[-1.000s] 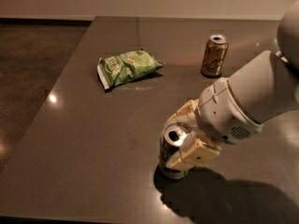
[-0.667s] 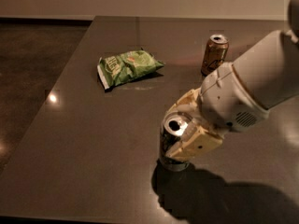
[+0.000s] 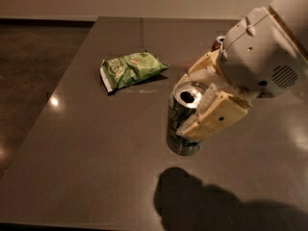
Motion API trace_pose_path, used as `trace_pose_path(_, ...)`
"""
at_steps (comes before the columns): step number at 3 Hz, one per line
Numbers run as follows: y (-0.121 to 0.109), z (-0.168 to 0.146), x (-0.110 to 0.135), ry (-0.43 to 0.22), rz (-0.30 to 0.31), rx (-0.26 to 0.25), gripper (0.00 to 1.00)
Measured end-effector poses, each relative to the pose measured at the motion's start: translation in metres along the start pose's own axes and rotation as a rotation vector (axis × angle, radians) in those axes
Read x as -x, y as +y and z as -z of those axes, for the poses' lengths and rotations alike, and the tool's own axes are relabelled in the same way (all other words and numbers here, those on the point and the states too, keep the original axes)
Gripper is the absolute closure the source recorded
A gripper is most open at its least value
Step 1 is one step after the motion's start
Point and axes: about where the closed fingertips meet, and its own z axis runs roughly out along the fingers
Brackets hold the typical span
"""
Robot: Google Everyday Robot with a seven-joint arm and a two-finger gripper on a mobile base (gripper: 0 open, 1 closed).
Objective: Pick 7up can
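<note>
Camera view: a dark, glossy table (image 3: pixel 96 153) fills most of the scene, with a dark floor to its left and a pale wall along the top. The robot's pale arm reaches in from the upper right.

The gripper (image 3: pixel 186 102) is just right of the table's centre. Its two cream fingers (image 3: pixel 216 117) are closed in against opposite sides of the 7up can (image 3: pixel 183 142), one on the near side and one on the far side, so the can is clamped between them. The can is nearly upright, with its shiny top and pull-tab hole facing up.

A dark shadow (image 3: pixel 202 201) lies on the table below the can and towards the viewer, apart from the can's base. From this the can appears to hang clear of the surface, though the gap itself is hard to judge.

A green crinkly chip bag (image 3: pixel 132 69) lies flat, well apart to the upper left. Only the rim of a gold-brown can (image 3: pixel 219 41) shows behind the arm.

As a judgement, the grasp is made and the lift seems under way. What remains is keeping the can fully clear without it slipping.
</note>
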Motion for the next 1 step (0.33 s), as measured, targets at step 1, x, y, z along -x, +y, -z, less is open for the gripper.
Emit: trace_pose_path(1, 0.0001, 0.0011, 0.0011, 0.0, 0.001, -0.001, 1.0)
